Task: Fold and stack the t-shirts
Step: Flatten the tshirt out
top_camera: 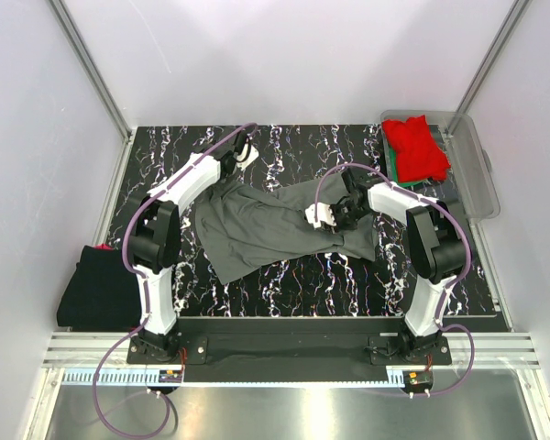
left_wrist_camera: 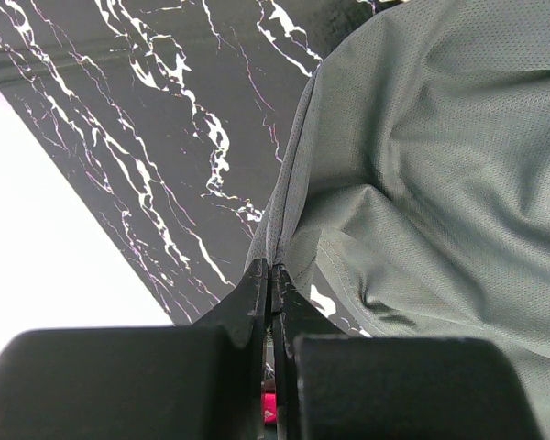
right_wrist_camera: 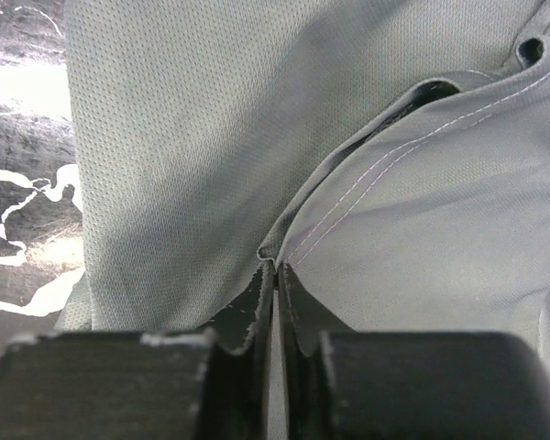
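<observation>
A dark grey t-shirt [top_camera: 266, 229] lies spread and rumpled across the middle of the black marble table [top_camera: 284, 147]. My left gripper [top_camera: 241, 154] is shut on the shirt's far left edge [left_wrist_camera: 289, 197]; its fingertips [left_wrist_camera: 261, 280] pinch the fold. My right gripper [top_camera: 323, 216] is shut on a hemmed edge of the same shirt [right_wrist_camera: 422, 220] near its middle right. A red t-shirt [top_camera: 417, 147] lies on a green one [top_camera: 394, 170] in the clear tub. A black t-shirt [top_camera: 96, 284] lies at the table's left edge.
The clear plastic tub [top_camera: 472, 170] stands at the table's far right. White walls close in the back and sides. A metal rail [top_camera: 284, 353] runs along the near edge by the arm bases.
</observation>
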`<action>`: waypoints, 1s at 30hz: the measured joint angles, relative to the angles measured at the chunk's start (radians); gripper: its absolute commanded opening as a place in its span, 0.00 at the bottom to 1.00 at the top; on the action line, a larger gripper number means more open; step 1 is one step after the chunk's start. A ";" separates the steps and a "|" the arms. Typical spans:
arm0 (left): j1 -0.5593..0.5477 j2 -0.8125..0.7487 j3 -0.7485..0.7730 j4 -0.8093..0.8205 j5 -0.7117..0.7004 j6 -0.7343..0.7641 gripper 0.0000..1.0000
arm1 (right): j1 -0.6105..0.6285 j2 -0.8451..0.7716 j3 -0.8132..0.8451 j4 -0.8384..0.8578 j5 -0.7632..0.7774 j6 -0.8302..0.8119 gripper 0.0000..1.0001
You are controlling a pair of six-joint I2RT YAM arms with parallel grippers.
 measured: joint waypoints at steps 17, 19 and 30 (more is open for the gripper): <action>0.000 -0.026 0.053 -0.005 0.000 0.028 0.00 | 0.000 -0.103 0.221 -0.006 0.089 0.180 0.00; 0.000 -0.060 0.071 -0.008 0.000 0.035 0.00 | 0.000 -0.103 0.282 0.019 0.122 0.253 0.00; 0.000 -0.392 0.173 0.105 -0.010 0.158 0.00 | -0.004 -0.102 0.744 0.119 0.356 0.607 0.00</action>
